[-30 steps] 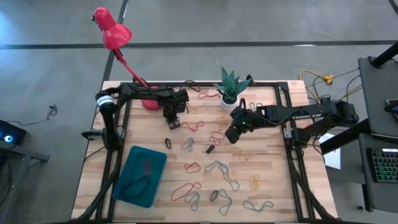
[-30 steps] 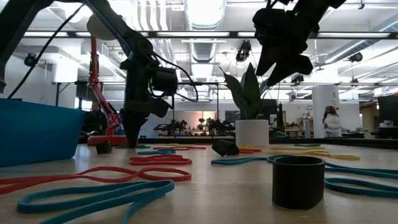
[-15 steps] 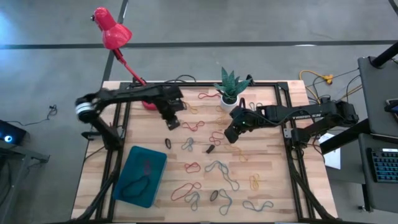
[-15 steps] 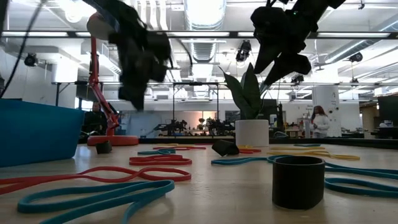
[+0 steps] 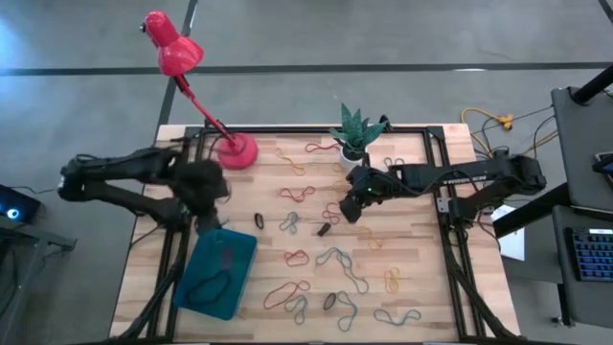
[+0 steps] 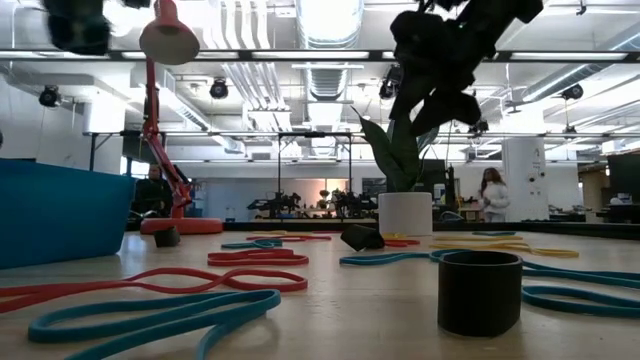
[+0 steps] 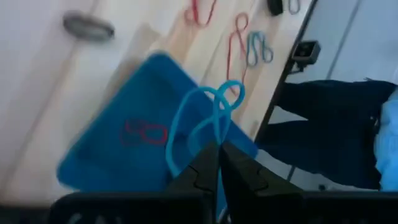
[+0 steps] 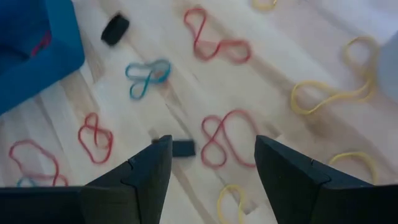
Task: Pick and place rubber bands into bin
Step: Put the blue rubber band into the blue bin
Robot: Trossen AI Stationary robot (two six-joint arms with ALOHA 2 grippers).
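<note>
My left gripper (image 5: 204,190) hovers over the far end of the teal-blue bin (image 5: 215,271), shut on a blue rubber band (image 7: 205,118). In the left wrist view the bin (image 7: 112,155) lies below the fingertips, with a red band (image 7: 144,132) inside. Many more rubber bands (image 5: 335,259) lie loose on the wooden table. My right gripper (image 5: 347,209) hangs open above the table's middle. In its wrist view its fingers stand apart (image 8: 211,162) over a red band (image 8: 227,140) and touch nothing. My left gripper (image 7: 219,152) pinches the blue band at one end of its loop (image 7: 215,140) between its two fingertips. The fingers slant downward. The rest of the twisted loop hangs past the fingertips, lifted clear above the bin.
A red desk lamp stands on its base (image 5: 237,151) at the far left, a potted plant (image 5: 352,142) at the far middle. Small black pieces (image 5: 324,229) lie among the bands; one black cylinder (image 6: 480,292) stands near the front. Black frame rails run along both table sides.
My left gripper has risen from the table near the lamp's base. It has swung toward the table's left and near edges and now hangs over the bin, tipped further from straight down. The blue band has come up with it, clear of the table.
</note>
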